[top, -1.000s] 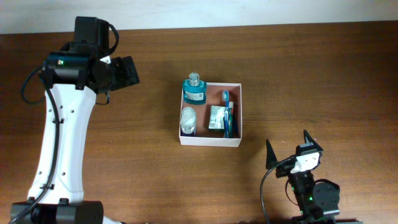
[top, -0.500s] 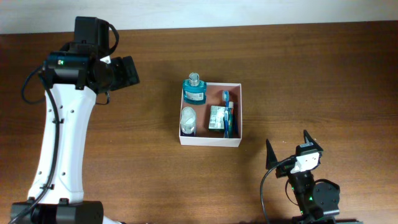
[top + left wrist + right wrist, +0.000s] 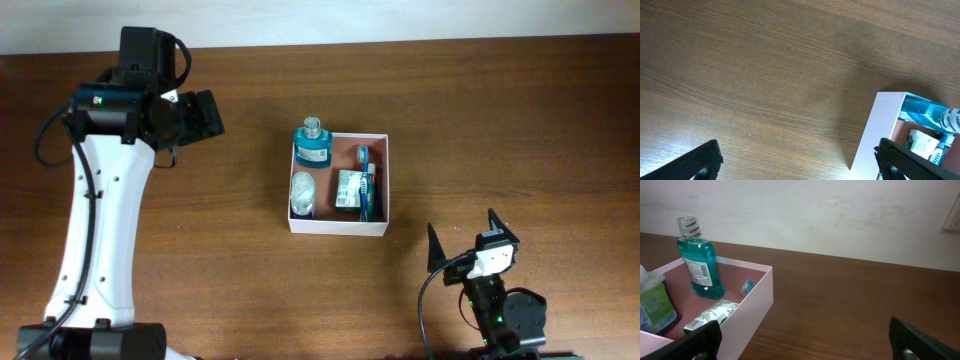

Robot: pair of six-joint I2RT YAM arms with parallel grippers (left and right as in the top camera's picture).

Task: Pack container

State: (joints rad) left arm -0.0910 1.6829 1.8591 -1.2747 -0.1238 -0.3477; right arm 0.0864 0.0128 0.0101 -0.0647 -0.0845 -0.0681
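Observation:
The container [image 3: 338, 226] is a shallow square box with white walls and a reddish-brown inside, at the table's middle. In it are an upright teal bottle [image 3: 312, 143], a small green-labelled bottle [image 3: 302, 193], a green packet [image 3: 348, 189] and a blue toothbrush [image 3: 366, 180]. My left gripper [image 3: 203, 115] is open and empty, well left of the box; its wrist view shows the box wall [image 3: 875, 130] and the teal bottle [image 3: 927, 112]. My right gripper [image 3: 465, 240] is open and empty, in front of and right of the box; its view shows the box wall [image 3: 752, 305] and the teal bottle [image 3: 697, 260].
The brown wooden table [image 3: 520, 120] stretches around the box. A pale wall [image 3: 840, 215] runs behind the table's far edge. The left arm's white links [image 3: 95, 230] stand over the table's left side.

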